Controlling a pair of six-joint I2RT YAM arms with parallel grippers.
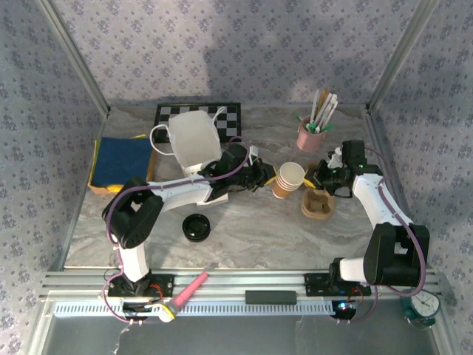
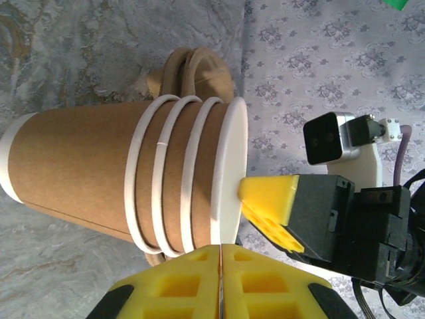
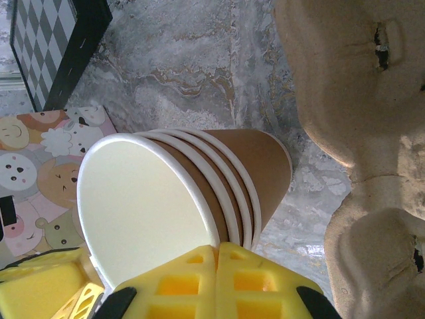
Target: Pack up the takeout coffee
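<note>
The left fingers (image 2: pixel 179 286) are pinching the nested cup stack (image 2: pixel 86 173) at its rims, steadying it while the right fingers (image 3: pixel 179 286) are clamping the innermost cup (image 3: pixel 146 199), probably for separation.

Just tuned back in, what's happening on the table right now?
Both arms meet at the stack of nested paper cups mid-table, which is tilted, mouth towards the right arm. The left gripper and right gripper are both shut at its rim end. No single cup has been separated yet. The pulp cup carrier sits just beside the stack.
</note>
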